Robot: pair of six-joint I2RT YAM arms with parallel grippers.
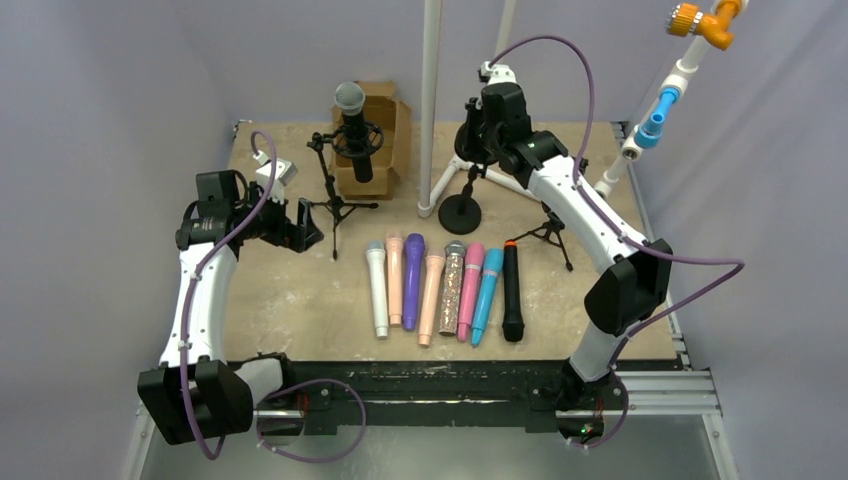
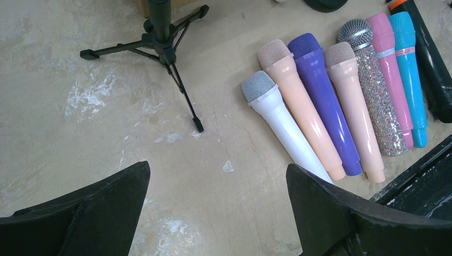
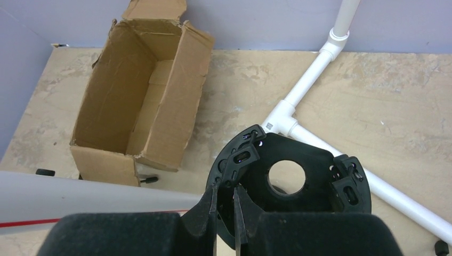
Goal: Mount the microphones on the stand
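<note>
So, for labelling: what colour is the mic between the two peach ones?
Purple mic; left wrist view shows it best.

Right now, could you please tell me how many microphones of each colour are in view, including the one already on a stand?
White microphone: 1
Peach microphones: 2
Purple microphone: 1
Silver glitter microphone: 1
Pink microphone: 1
Blue microphone: 1
Black microphones, one lying, one on the stand: 2
Total: 9
</note>
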